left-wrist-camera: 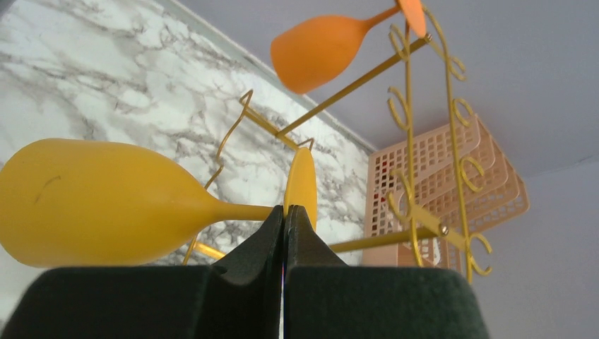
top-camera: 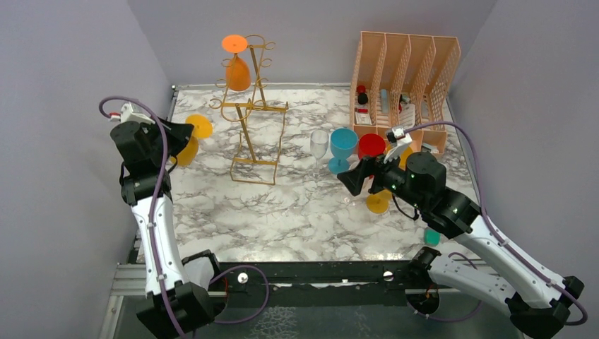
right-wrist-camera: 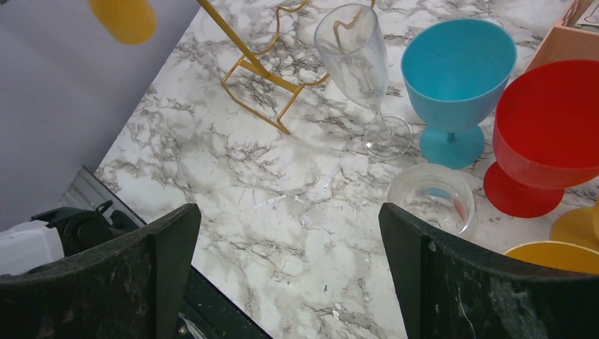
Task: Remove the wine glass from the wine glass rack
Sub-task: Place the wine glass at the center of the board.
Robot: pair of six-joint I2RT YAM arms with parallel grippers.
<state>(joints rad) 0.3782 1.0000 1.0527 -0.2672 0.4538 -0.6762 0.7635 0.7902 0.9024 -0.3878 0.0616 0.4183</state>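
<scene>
The gold wire wine glass rack point(top-camera: 254, 120) stands at the back left of the marble table, with an orange wine glass point(top-camera: 238, 70) hanging upside down from its top. My left gripper point(top-camera: 185, 134) is shut on the stem of a yellow wine glass point(top-camera: 200, 126) and holds it upside down left of the rack, clear of the wires. In the left wrist view the jaws point(left-wrist-camera: 284, 212) pinch the stem by the foot, the yellow bowl point(left-wrist-camera: 92, 201) is at left, and the rack point(left-wrist-camera: 410, 141) and orange glass point(left-wrist-camera: 318, 49) are beyond. My right gripper point(right-wrist-camera: 289, 240) is open and empty above the table.
A peach lattice file organiser point(top-camera: 402, 85) stands at the back right. In front of it are a clear flute point(right-wrist-camera: 357, 49), a blue goblet point(right-wrist-camera: 455, 70), a red goblet point(right-wrist-camera: 547, 127), a clear tumbler point(right-wrist-camera: 432, 198) and a yellow glass point(right-wrist-camera: 551, 254).
</scene>
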